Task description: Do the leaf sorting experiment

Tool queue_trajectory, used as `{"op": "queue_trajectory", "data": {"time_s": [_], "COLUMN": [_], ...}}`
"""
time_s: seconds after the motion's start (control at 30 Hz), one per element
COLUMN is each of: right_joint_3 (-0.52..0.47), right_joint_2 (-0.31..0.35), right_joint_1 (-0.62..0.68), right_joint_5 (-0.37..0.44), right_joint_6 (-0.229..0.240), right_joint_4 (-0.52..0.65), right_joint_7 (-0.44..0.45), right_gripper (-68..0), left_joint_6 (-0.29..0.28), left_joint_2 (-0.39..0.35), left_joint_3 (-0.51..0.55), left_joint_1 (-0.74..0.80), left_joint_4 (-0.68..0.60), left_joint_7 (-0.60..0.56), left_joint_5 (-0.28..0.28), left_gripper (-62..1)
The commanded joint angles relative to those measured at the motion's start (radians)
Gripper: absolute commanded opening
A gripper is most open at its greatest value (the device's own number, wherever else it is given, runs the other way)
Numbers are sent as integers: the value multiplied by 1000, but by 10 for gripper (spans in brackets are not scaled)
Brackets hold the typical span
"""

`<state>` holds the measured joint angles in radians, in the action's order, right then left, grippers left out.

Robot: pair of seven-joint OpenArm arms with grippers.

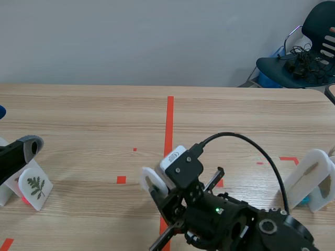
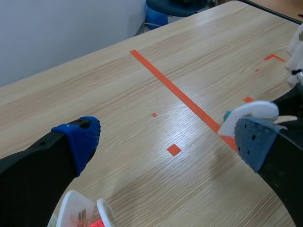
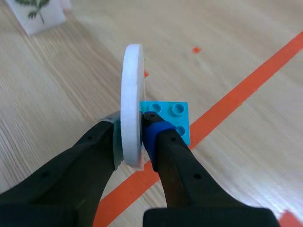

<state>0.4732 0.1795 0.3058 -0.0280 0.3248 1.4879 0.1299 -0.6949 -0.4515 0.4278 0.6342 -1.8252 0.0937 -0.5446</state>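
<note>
Pale wooden desk (image 1: 94, 120), grey wall behind, dark chair (image 1: 309, 57) with cables at the far right corner. An orange-red tape line (image 1: 169, 125) runs down the middle.

Task's thing: a white plaque (image 3: 132, 94) with a cyan brick (image 3: 173, 118), held up off the desk by the right hand, near the central tape line.
- Seen edge-on from the right wrist, so its leaf cannot be read. The scene view shows only a faint mark, possibly a leaf.
- Judged stiff, light and smooth-faced, and top-heavy on so small a foot, so it tips easily.
- Best taken low across the two flat faces, just above the brick.

Right hand (image 3: 133, 140): closed on the plaque, one pad on each face, low down beside the brick, with a narrow gap set by the plaque's thickness.

Left hand (image 2: 165, 142): spread wide and holding nothing, above and beside the leaf card at the left edge.

Others:
- A leaf card (image 1: 35, 187) with a green sprig stands near the left edge.
- A second white stand (image 1: 311, 180) is at the right edge, well apart.
</note>
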Motion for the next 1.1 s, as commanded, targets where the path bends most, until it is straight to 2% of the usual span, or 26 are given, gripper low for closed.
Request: {"op": "queue_trajectory", "data": {"time_s": [0.0, 0.13, 0.23, 0.33, 0.4, 0.57, 0.77, 0.87, 0.97, 1.07], "right_joint_3": [-39, -144, -226, -317, -370, -477, -528, -555, -574, -584], "right_joint_2": [17, 17, 14, 11, 11, 12, 33, 34, 34, 34], "right_joint_1": [52, 167, 220, 252, 257, 232, 192, 190, 190, 190], "right_joint_5": [21, 78, 148, 171, 172, 172, 175, 196, 197, 197], "right_joint_6": [-5, -11, -48, -65, -95, -104, -105, -105, -105, -104], "right_joint_4": [79, 165, 169, 169, 164, 104, -27, -44, -44, -44], "right_joint_7": [3, -3, -3, -4, -5, -5, 15, 32, 31, 36], "right_gripper": [-647, -647, -647, -647, -647, -647, -647, -642, -574, -456], "left_joint_6": [-1, -1, -1, -1, -1, -1, -1, -1, -1, -1], "left_joint_2": [5, 5, 5, 5, 5, 5, 5, 5, 5, 5], "left_joint_3": [-1, -1, -1, -1, -1, -1, -1, -1, -1, -1], "left_joint_1": [-3, -4, -6, -6, -6, -6, -6, -6, -6, -6], "left_joint_4": [-6, -6, -6, -6, -6, -6, -6, -6, -6, -6], "left_joint_7": [-22, -22, -22, -22, -22, -25, -26, -26, -26, -26], "left_joint_5": [-17, -18, -18, -18, -18, -18, -21, -20, -20, -20], "left_gripper": [-11, -11, -11, -11, -11, -11, -11, -11, -11, -11]}}
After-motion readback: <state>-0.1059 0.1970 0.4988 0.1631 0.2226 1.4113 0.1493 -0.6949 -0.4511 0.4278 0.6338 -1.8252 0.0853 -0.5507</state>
